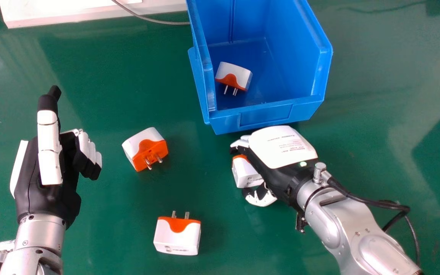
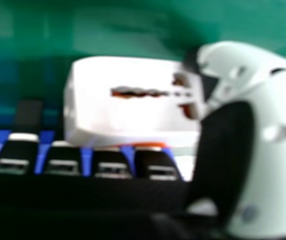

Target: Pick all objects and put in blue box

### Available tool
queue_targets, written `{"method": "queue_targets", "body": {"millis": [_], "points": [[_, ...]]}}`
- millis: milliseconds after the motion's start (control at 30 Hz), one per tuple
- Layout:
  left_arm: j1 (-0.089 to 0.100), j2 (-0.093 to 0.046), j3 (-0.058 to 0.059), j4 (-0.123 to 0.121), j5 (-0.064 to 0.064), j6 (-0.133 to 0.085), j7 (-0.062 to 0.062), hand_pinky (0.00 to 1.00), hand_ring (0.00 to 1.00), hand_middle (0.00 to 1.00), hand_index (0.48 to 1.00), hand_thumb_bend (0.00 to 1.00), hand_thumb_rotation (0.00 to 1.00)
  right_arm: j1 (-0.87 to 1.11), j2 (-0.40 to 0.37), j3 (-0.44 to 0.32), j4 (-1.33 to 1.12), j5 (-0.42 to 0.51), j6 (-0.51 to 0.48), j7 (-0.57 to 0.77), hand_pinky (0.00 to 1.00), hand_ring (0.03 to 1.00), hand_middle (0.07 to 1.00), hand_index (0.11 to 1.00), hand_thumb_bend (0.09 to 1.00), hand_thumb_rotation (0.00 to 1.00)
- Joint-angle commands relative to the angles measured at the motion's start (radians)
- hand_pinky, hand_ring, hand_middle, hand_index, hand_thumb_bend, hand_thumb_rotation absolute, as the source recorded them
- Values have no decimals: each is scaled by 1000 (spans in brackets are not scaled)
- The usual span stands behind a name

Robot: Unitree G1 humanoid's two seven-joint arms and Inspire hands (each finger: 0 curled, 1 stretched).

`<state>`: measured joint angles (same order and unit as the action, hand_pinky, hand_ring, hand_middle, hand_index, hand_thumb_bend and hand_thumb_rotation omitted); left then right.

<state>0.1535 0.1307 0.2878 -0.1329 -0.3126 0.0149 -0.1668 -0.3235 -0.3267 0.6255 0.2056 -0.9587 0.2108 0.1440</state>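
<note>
Right hand point(image 1: 281, 147) has a plug point(image 1: 246, 173) between still-open fingers and thumb, just in front of the box point(image 1: 266, 115); best lifted clear of the rim before moving inward; left hand point(image 1: 33, 179), relaxed, left of the box

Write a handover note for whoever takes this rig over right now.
Right hand: open around an orange-and-white plug adapter, near side of the blue box.
Left hand: closed, idle, at the head view's left.
Done: one adapter in the box.
Left: grasp and box the adapter at the right hand, then two on the green table: one farther off, one nearer the robot.
</note>
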Motion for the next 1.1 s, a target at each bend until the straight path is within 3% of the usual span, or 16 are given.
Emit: {"method": "queue_targets", "body": {"millis": [0, 100, 133, 167, 200, 267, 333, 533, 700, 867, 1067], "points": [[-3, 12, 4, -12, 7, -7, -1, 0, 0, 0, 1000, 650, 1000, 12, 7, 11, 37, -21, 25, 15, 693, 802, 820, 761, 461, 58], [-2, 12, 3, -17, 9, -4, 1, 0, 0, 1, 1000, 652, 1000, 21, 17, 4, 42, -27, 40, -25, 606, 715, 753, 701, 586, 29], [-3, 13, 3, -16, 11, -4, 2, 0, 0, 1, 1000, 652, 1000, 23, 18, 3, 46, -29, 38, -44, 606, 715, 753, 701, 586, 29], [-4, 13, 2, -16, 12, -4, 3, 0, 0, 1, 1000, 652, 1000, 24, 17, 2, 49, -29, 36, -60, 542, 644, 696, 671, 570, 23], [-5, 14, 2, -15, 14, -5, 3, 0, 0, 1, 1000, 652, 1000, 24, 16, 1, 54, -27, 31, -77, 542, 644, 696, 671, 570, 23], [-3, 14, 1, -22, 15, -2, 4, 0, 0, 1, 1000, 653, 1000, 27, 14, 0, 60, -26, 26, -105, 446, 553, 620, 611, 550, 15], [-3, 16, 2, -19, 15, -4, 1, 0, 0, 0, 1000, 653, 1000, 29, 16, -3, 63, -21, 30, -124, 431, 531, 599, 581, 541, 12], [-3, 21, 2, -20, 17, -3, -1, 0, 0, 0, 1000, 653, 1000, 34, 31, -22, 72, 10, 38, -143, 407, 504, 567, 521, 526, 7], [-3, 25, 4, -26, 19, 4, 0, 0, 0, 0, 1000, 652, 1000, 54, 62, -77, 40, 88, 52, -117, 379, 476, 546, 475, 512, 3], [-3, 29, 6, -28, 20, 12, 1, 0, 0, 0, 1000, 652, 1000, 72, 96, -120, -12, 145, 99, -71, 367, 467, 542, 467, 507, 2], [-4, 31, 10, -29, 20, 18, -3, 0, 0, 0, 1000, 651, 1000, 94, 98, -128, -44, 142, 105, -95, 359, 462, 535, 469, 503, 1]]}}
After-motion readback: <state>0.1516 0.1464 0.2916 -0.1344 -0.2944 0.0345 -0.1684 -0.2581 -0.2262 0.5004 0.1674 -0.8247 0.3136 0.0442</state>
